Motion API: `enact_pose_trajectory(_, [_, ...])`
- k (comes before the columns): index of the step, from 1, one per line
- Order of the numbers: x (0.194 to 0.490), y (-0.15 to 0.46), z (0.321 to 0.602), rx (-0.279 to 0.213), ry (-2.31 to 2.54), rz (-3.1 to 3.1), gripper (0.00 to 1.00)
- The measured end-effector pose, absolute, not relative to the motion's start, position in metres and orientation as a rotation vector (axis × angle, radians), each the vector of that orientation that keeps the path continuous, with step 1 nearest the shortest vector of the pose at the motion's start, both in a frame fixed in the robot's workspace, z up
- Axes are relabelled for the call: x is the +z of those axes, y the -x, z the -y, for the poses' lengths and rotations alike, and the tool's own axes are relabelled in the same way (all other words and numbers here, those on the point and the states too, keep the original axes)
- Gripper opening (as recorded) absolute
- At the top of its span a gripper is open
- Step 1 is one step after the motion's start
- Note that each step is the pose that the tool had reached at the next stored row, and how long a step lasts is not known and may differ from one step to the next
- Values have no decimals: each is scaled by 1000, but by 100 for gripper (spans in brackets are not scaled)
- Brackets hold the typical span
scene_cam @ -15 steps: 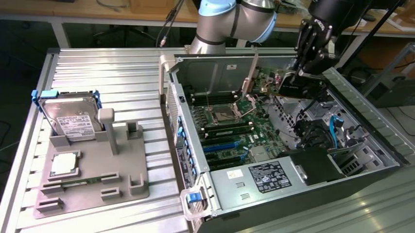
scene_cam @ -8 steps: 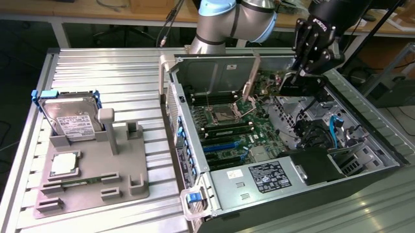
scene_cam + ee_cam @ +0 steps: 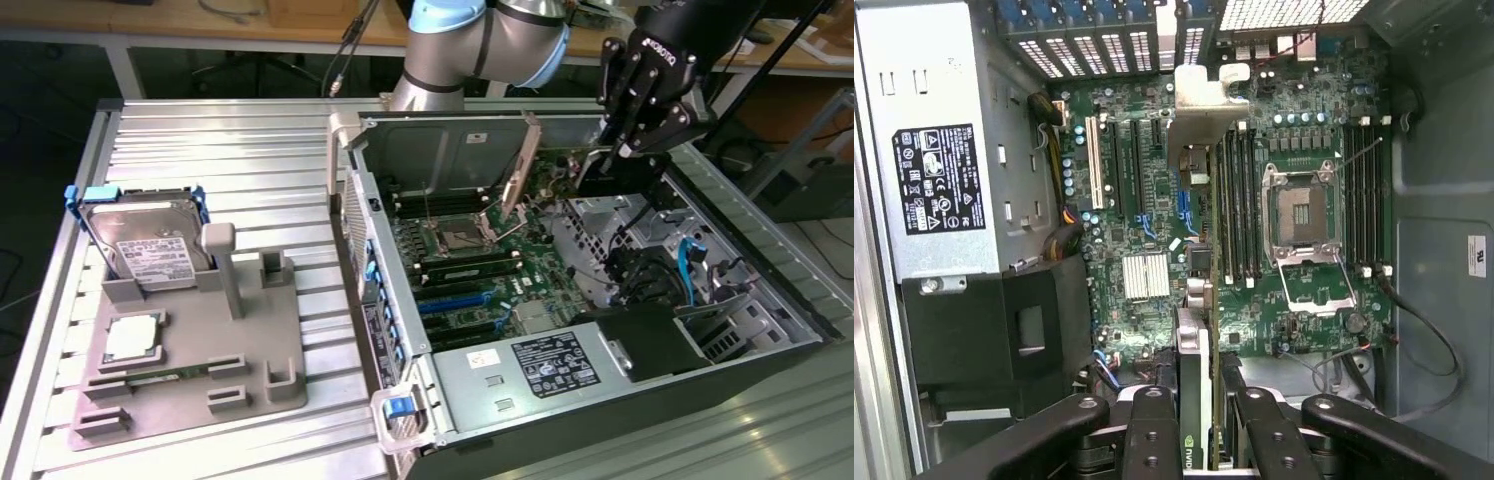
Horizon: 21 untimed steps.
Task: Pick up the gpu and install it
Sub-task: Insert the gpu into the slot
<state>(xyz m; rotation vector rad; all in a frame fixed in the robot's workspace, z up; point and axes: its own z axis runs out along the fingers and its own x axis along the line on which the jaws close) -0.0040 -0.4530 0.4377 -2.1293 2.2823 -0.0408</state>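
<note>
While the gripper (image 3: pixel 622 150) hangs over the open computer case (image 3: pixel 761 270), its fingers (image 3: pixel 1152 430) are clamped on the gpu (image 3: pixel 1194 385) (a black card, held on edge) above the green circuit board (image 3: pixel 1144 190).

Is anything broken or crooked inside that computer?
Nothing looks broken or spilled. The one odd spot is the processor socket on the motherboard: its metal frame is flipped open and it sits empty. The end effector holds the gpu above the motherboard, not in a slot yet.
</note>
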Motion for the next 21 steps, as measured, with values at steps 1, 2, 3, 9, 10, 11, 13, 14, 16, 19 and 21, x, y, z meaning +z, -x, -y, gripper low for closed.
enact_pose_trajectory(1, [438,4,453,-41,2129,-2282,27])
enact_pose_trajectory(2, [438,4,453,-41,2129,-2282,27])
enact_pose_trajectory(3, [438,4,453,-41,2129,-2282,27])
enact_pose_trajectory(9, [438,4,453,-41,2129,-2282,27])
enact_pose_trajectory(10, [437,4,453,-40,2130,-2283,27])
enact_pose_trajectory(11, [437,4,453,-38,2131,-2284,27])
enact_pose_trajectory(13, [437,4,453,-29,2135,-2288,27])
enact_pose_trajectory(14, [436,4,453,-23,2137,-2292,27])
enact_pose_trajectory(16, [436,3,453,-7,2144,-2301,27])
enact_pose_trajectory(19, [434,3,453,12,2151,-2311,27])
enact_pose_trajectory(21, [433,3,453,14,2151,-2313,27])
